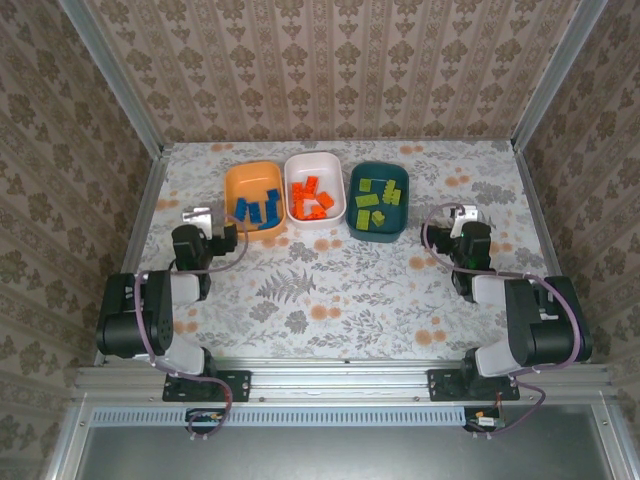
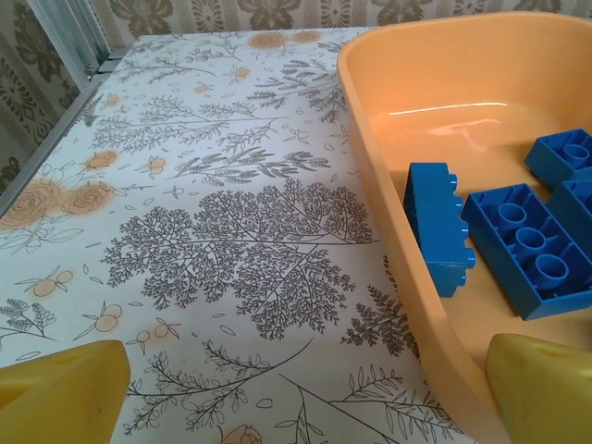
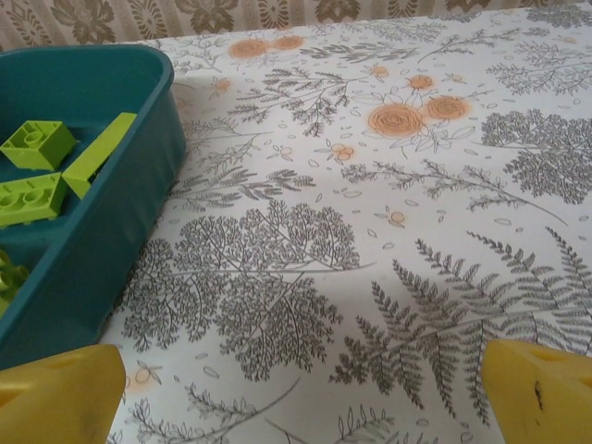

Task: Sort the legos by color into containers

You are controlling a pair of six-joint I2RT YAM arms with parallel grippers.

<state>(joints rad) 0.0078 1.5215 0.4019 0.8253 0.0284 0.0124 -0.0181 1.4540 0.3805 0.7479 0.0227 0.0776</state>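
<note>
Three containers stand in a row at the back of the table. The orange tub (image 1: 240,180) holds blue legos (image 1: 258,210), the white tub (image 1: 315,162) holds orange legos (image 1: 312,200), and the dark teal tub (image 1: 378,170) holds lime green legos (image 1: 372,205). My left gripper (image 1: 203,220) sits low, left of the orange tub (image 2: 444,83), open over bare table (image 2: 301,407); blue legos (image 2: 523,245) lie inside the tub. My right gripper (image 1: 463,222) rests right of the teal tub (image 3: 92,259), open and empty (image 3: 296,407); green legos (image 3: 37,143) lie inside.
The floral tablecloth (image 1: 330,280) covers the table between the arms and the tubs. Patterned walls with metal frame posts (image 1: 150,190) close in the table at the back and both sides.
</note>
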